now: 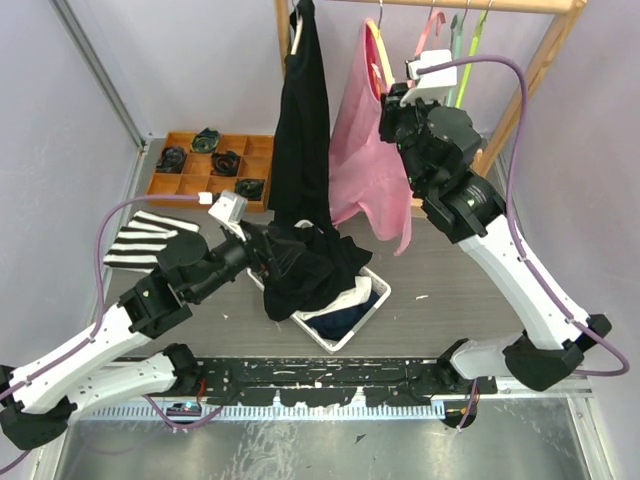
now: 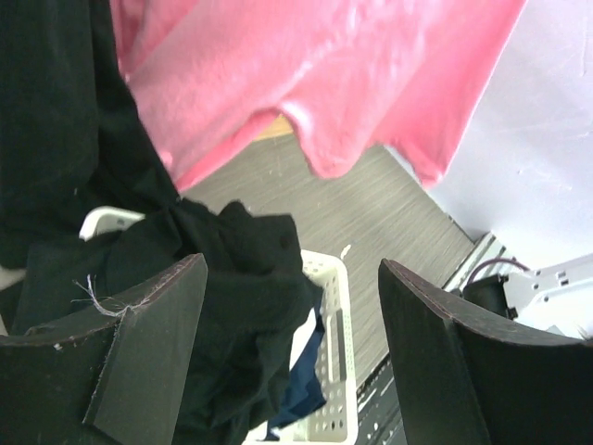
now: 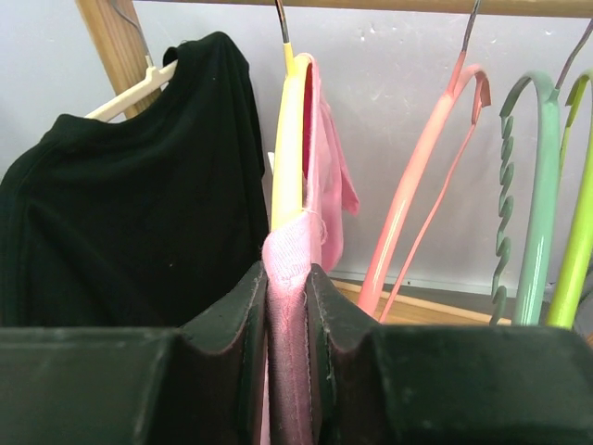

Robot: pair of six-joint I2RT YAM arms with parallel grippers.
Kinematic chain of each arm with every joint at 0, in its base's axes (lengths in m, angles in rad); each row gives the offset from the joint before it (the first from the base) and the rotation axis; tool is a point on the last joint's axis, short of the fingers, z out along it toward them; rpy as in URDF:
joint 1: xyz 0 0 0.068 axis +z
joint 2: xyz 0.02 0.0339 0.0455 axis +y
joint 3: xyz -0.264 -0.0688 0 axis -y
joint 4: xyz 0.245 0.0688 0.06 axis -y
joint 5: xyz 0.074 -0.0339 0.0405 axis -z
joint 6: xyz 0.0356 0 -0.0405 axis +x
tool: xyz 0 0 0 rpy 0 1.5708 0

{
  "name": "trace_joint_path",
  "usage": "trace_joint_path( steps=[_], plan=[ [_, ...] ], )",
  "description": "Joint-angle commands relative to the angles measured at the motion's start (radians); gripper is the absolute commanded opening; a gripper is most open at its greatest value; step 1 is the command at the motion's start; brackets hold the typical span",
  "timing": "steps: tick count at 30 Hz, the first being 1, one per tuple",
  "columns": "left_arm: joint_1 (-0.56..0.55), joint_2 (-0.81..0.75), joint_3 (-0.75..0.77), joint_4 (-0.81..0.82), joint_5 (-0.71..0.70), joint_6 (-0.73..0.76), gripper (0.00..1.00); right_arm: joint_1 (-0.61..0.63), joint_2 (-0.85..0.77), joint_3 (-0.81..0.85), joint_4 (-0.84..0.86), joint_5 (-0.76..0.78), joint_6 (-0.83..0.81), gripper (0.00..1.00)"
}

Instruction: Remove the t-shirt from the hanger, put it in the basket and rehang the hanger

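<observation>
Two pincers: right pincer (image 3: pixel 287 278) clamped on pink t-shirt (image 1: pixel 362 165) under yellow hanger (image 3: pixel 287 158), bench (image 1: pixel 450 270) 1 o'clock; left pincer (image 2: pixel 292 343) gaping, empty, black garment (image 2: pixel 232 269) at its 3 o'clock.

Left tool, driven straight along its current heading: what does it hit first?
Probably the black garment bunched over the white basket, just ahead of the left tool; the pink t-shirt hangs above that line. Depth is unclear.

Cloth, soft, matt: pink t-shirt (image 3: pixel 289 269). Glossy smooth plastic: yellow hanger (image 3: pixel 287 139). Bare wood: rack post (image 3: pixel 111 42). Plastic: basket (image 2: pixel 335 334).
</observation>
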Motion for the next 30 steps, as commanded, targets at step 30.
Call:
trace_joint_path(
  steps=[30],
  plan=[
    [0.0,0.38,0.531,0.161,0.002,0.25,0.85,0.004,-0.337,0.065,0.068,-0.278,0.017,0.01]
  ],
)
